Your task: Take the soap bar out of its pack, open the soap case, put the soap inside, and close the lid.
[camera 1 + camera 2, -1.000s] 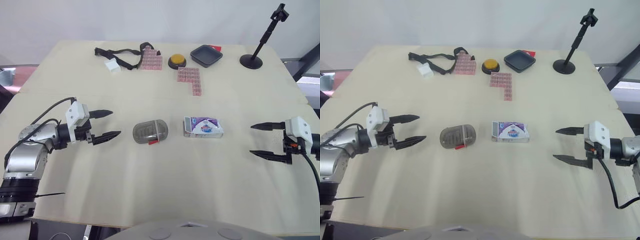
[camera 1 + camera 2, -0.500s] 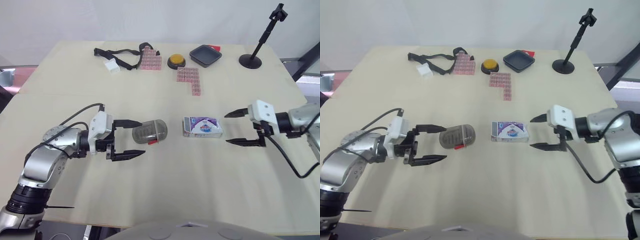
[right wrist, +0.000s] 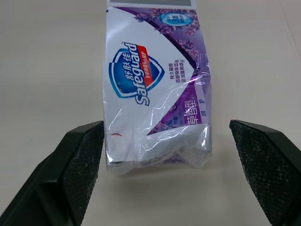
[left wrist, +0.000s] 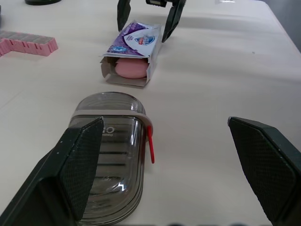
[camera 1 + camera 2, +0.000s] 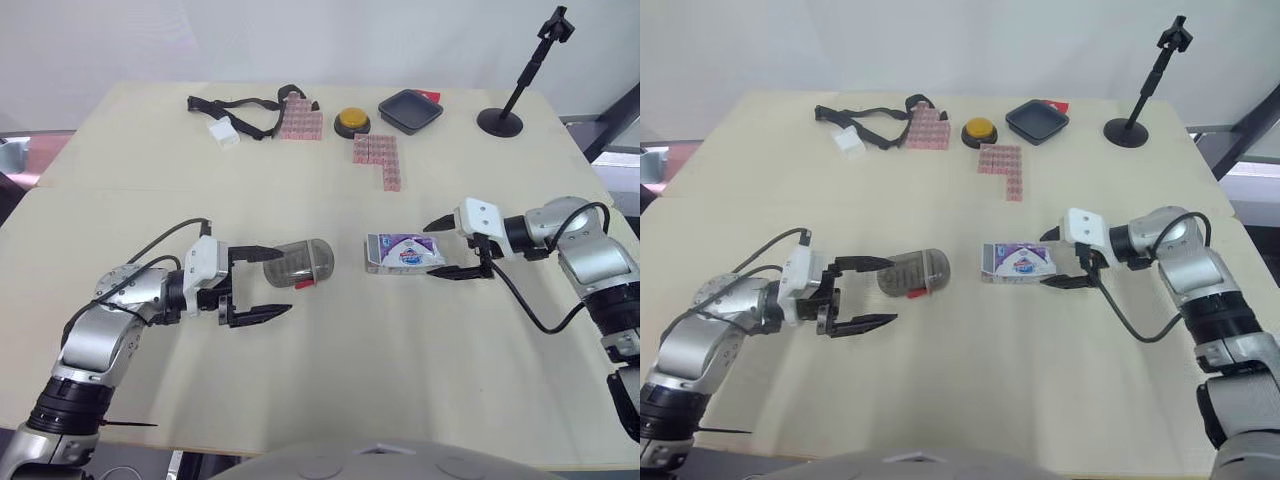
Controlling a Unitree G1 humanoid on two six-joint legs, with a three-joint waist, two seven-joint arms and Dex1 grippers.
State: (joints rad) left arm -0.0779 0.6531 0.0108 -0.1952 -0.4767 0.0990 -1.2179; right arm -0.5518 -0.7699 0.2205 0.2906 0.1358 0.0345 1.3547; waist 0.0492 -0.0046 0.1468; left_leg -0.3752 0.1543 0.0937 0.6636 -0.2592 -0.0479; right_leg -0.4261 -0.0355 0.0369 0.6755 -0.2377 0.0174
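Both grippers have come in from the table's outer edges over the last second. The right gripper (image 5: 428, 250) has closed the last stretch to the soap pack (image 3: 155, 94). The pale table (image 5: 330, 380) carries everything. Along its far side are a black stand (image 5: 502, 122), a black strap (image 5: 245, 105), a black tray (image 5: 412, 110), pink blocks (image 5: 380, 160) and a yellow button (image 5: 354, 122).

At the table's middle the smoky soap case (image 4: 110, 155) lies with its lid shut and its red latch (image 4: 150, 143) toward the near side. The left gripper (image 5: 287, 280) is spread wide at the case's left end. One finger runs along the case's far edge; whether it touches cannot be told. The other finger is clear, on the near side.

Just right of the case lies the purple-and-white soap pack. Its open flap end faces the case, and the pink soap bar (image 4: 131, 68) shows inside. The right gripper's fingers are spread, straddling the pack's crumpled right end without touching it.
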